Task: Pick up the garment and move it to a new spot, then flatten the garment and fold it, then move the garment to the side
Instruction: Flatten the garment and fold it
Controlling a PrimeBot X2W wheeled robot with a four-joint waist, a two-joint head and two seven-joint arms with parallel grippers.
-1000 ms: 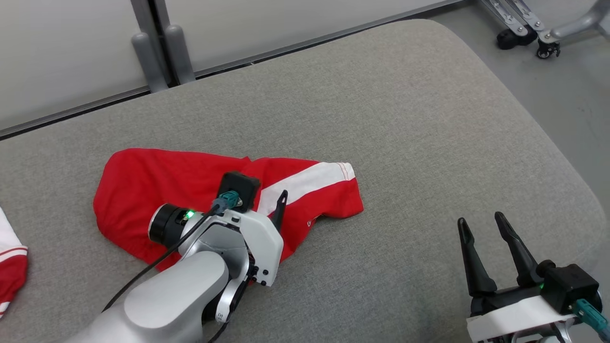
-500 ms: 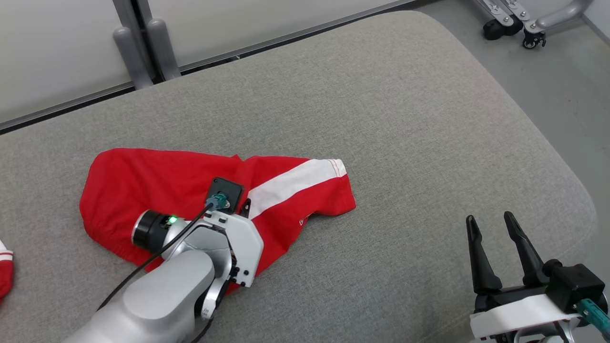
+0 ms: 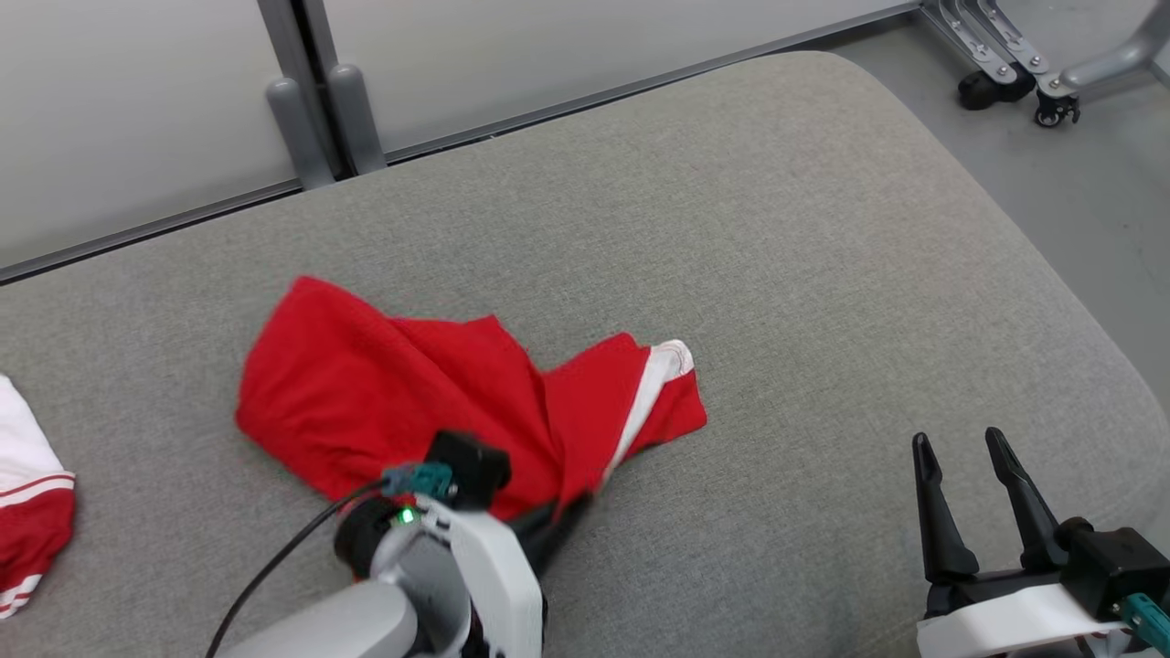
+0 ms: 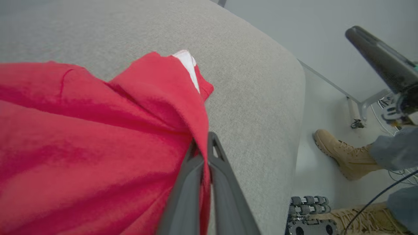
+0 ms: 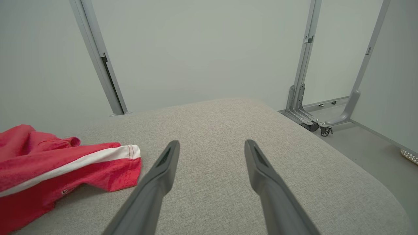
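Your red shorts [image 3: 384,402] lie bunched on the grey fabric worktop [image 3: 777,228], left of its middle in the head view. The white side stripe [image 3: 654,393] is folded up at their right end.

Your left tool [image 4: 204,145] is closed all the way on the near edge of the shorts. In the left wrist view its two fingers [image 4: 225,182] press together with a fold of red cloth pinched between them. From the tips the cloth runs in a ridge toward the striped hem.

Your right tool [image 3: 960,443] sits over the worktop's near right corner, well apart from the shorts, its fingers spread wide and holding nothing.

A second red-and-white garment [image 3: 27,512] lies at the left edge of the head view. A person's tan boots [image 4: 336,156] stand on the floor beyond the worktop's edge.
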